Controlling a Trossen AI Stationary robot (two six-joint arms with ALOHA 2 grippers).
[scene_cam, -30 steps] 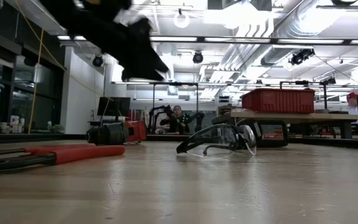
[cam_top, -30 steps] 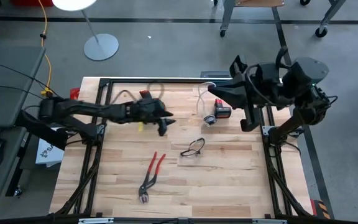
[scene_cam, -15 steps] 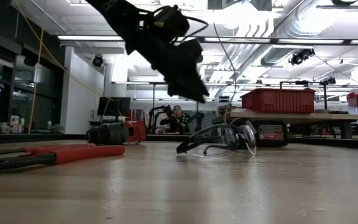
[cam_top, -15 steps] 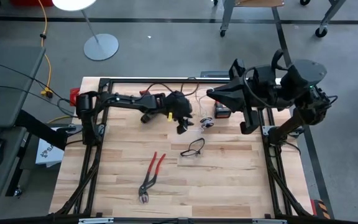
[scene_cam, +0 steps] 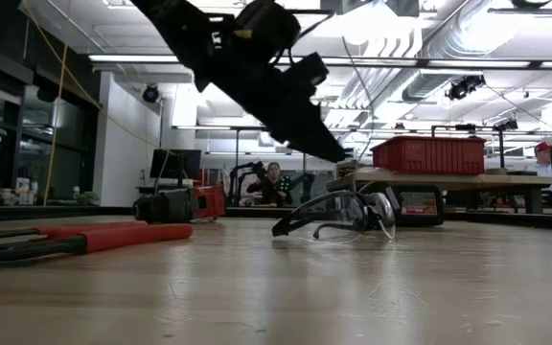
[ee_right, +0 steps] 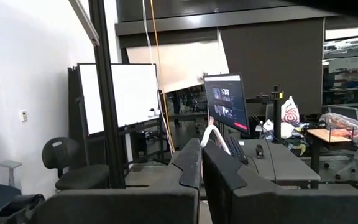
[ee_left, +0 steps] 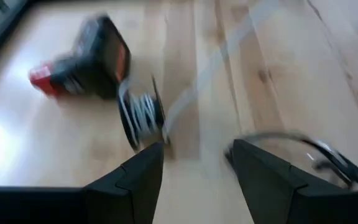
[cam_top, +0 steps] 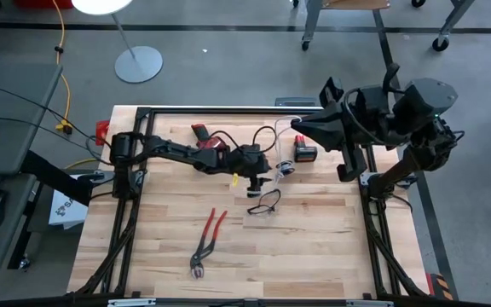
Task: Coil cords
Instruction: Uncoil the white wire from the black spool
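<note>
Left claw (cam_top: 257, 185) sits near the middle of the high view, reached out over the tabletop (cam_top: 314, 247), its fingers spread wide and holding nothing. The spool (cam_top: 285, 168) lies just right of it, and the cord (cam_top: 277, 135) loops from there toward the upper centre. Glasses (cam_top: 264, 203) lie just below the claw, pliers (cam_top: 207, 241) at lower left. The right claw (cam_top: 297, 127) waits at upper right, lifted off the wood, shut on the white cord.

From the low view the left arm slants down from the upper left, its tip above the glasses (scene_cam: 338, 216).

Through the left wrist view the spool (ee_left: 143, 118) stands just beyond the spread fingers (ee_left: 138, 180), the cord (ee_left: 219, 59) trailing away toward the upper right.

Seen from the right wrist, the shut fingers (ee_right: 191, 163) hold the white cord, with the room beyond.

This looks like the approach step. Next the left claw must settle around the spool, clear of the glasses.
</note>
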